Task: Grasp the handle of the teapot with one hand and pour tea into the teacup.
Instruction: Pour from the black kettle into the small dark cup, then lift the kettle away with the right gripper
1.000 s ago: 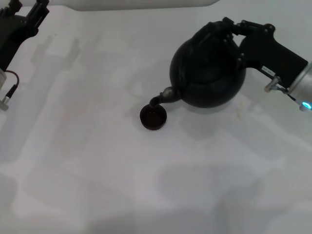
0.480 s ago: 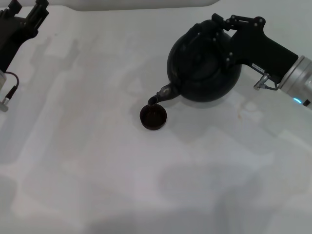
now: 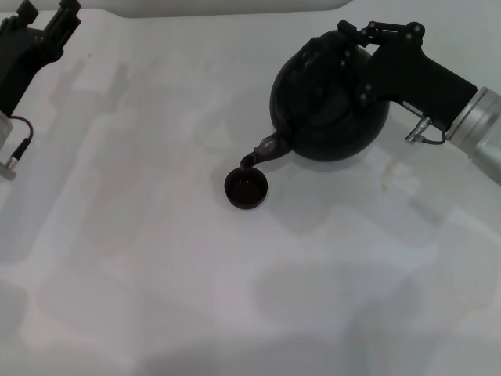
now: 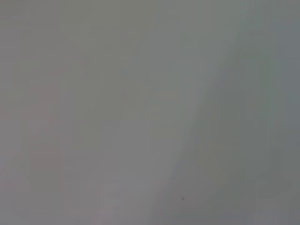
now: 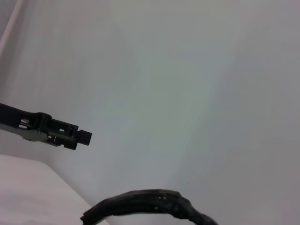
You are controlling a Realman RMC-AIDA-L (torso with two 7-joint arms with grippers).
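The black round teapot (image 3: 329, 110) hangs above the white table, tilted, with its short spout (image 3: 262, 150) low over the rim of the teacup (image 3: 246, 188). The teacup is small, dark and stands on the table left of the pot. My right gripper (image 3: 354, 41) is shut on the handle at the pot's top; in the head view the handle is mostly covered by it. The handle's ribbed arch shows in the right wrist view (image 5: 150, 206). My left gripper (image 3: 47, 16) is parked at the far left back, open and empty.
The white table (image 3: 156, 274) spreads around the cup. A pale wall edge (image 3: 235, 6) runs along the back. The left arm's gripper shows far off in the right wrist view (image 5: 56, 132). The left wrist view shows only a blank grey surface.
The right arm has shifted the teapot slightly on the level, keeping the spout over the cup's rim. In the last half second it barely moved. The left arm stayed still.
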